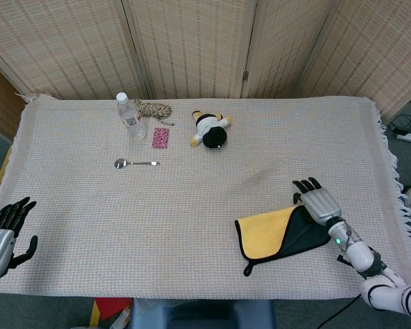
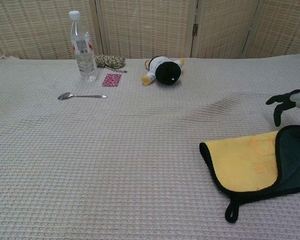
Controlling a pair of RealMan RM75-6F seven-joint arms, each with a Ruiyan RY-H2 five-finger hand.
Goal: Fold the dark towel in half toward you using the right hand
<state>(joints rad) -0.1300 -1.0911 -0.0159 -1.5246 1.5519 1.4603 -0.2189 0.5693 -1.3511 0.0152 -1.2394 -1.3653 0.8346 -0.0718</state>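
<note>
Tablecloth [image 1: 192,219] spans the table; near its front right lies the dark towel [image 1: 308,233], partly folded with yellow underside up. Right hand [image 1: 316,199] hovers just beyond the towel's far right corner, fingers spread, holding nothing. Left hand [image 1: 3,233] rests open at the front left edge.

Staged test room; woven folding screens [image 1: 192,41] behind a cloth-covered table [image 1: 192,226].

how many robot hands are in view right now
2. The left hand is at the table's near left edge, seen only in the head view. The right hand is at the far right corner of the towel.
</note>
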